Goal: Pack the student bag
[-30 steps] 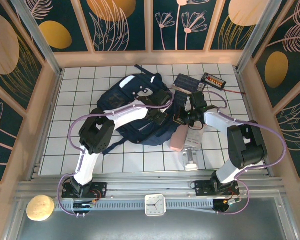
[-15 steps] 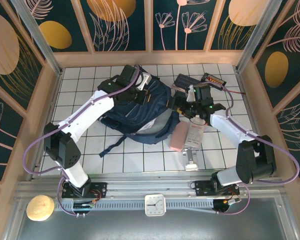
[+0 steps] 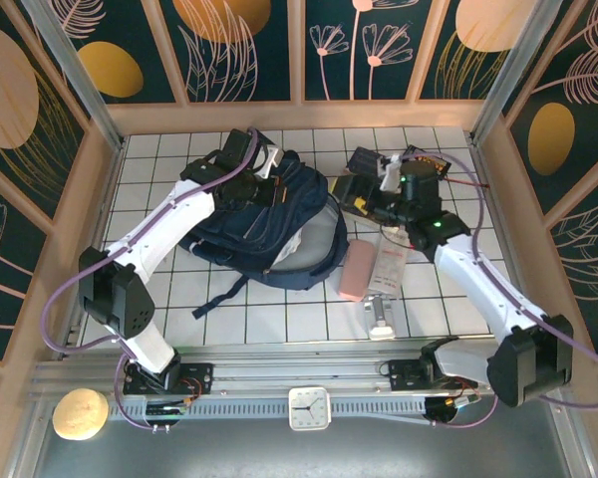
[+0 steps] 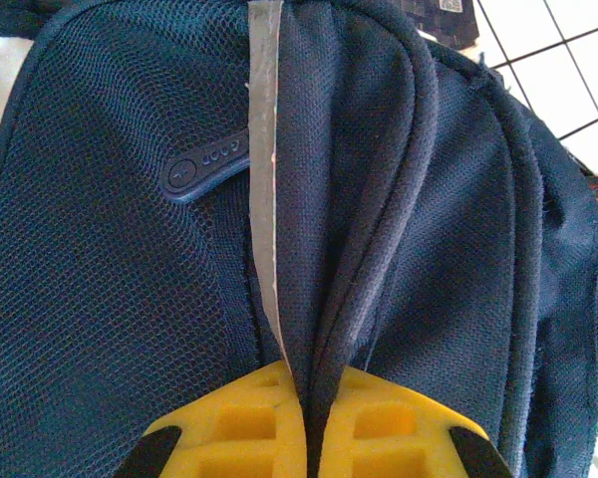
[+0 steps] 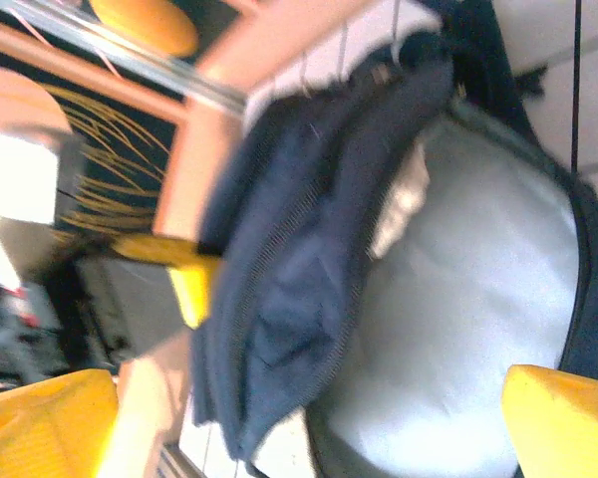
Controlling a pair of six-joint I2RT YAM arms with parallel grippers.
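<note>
A fold of the student bag (image 3: pixel 249 227) is clamped in the left claw (image 4: pixel 304 418), length stretched away from it; its pale-lined mouth is turned toward the right claw (image 5: pixel 304 428), spread wide, empty.

Overhead view of a robot test cell in a lab. A white gridded bench (image 3: pixel 229 321) is boxed in by wood-framed walls (image 3: pixel 241 50) with dark panels painted with gold discs and leaves. A cabled left arm (image 3: pixel 164 224) and right arm (image 3: pixel 478 274) are bolted to a metal rail (image 3: pixel 299 370) near a small clock (image 3: pixel 308 408).
</note>
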